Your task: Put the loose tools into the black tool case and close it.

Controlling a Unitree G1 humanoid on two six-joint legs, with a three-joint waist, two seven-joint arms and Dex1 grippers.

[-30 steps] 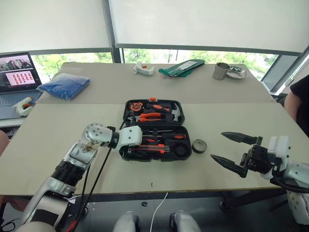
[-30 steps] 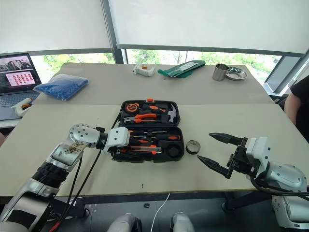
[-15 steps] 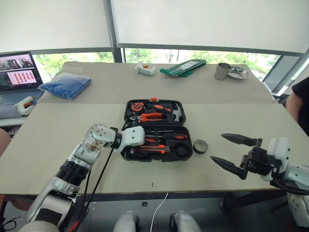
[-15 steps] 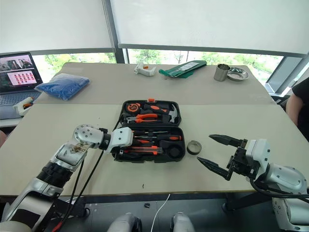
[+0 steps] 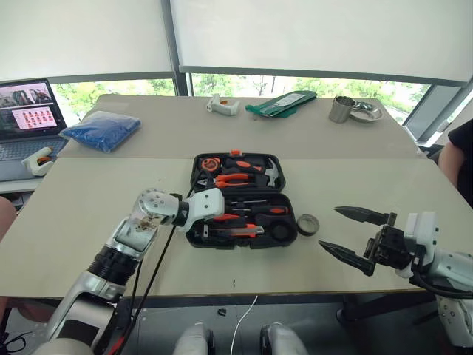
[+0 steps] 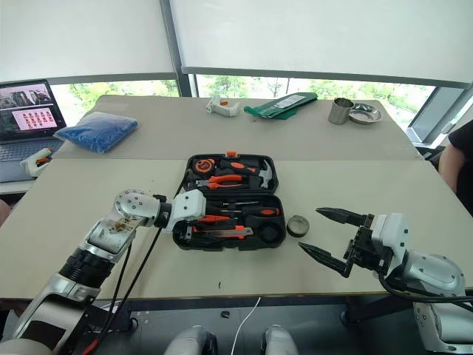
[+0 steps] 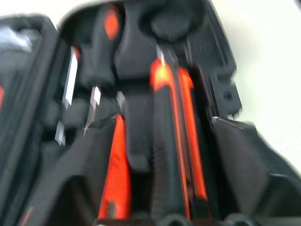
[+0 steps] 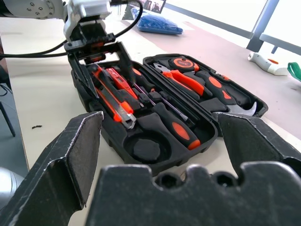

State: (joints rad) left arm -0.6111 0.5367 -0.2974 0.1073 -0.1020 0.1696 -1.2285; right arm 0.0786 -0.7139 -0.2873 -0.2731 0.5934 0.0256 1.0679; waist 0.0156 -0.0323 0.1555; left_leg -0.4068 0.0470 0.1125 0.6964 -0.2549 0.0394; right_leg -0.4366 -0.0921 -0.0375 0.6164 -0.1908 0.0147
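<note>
At the near half of the open black tool case (image 5: 240, 200), our left gripper (image 8: 99, 59) hangs with its fingers spread over the utility knife (image 8: 115, 101), gripping nothing, the knife lying in its slot beside a slim orange tool we take for the tester pen (image 8: 120, 77). Two screwdrivers (image 8: 176, 125) sit seated alongside, so we judge most of the loose tools stowed. Just outside the case's right end, the small tape roll (image 5: 307, 223) lies on the table (image 5: 89, 222), its round well in the case vacant; that and shutting the lid are what remains. Our right gripper (image 5: 353, 237) hovers near the roll, jaws wide and empty. Pliers (image 5: 235, 178) fill the far half. Farther off lie a blue bag (image 5: 98, 130) and a laptop (image 5: 26, 111). We can read no brand or lettering anywhere.
</note>
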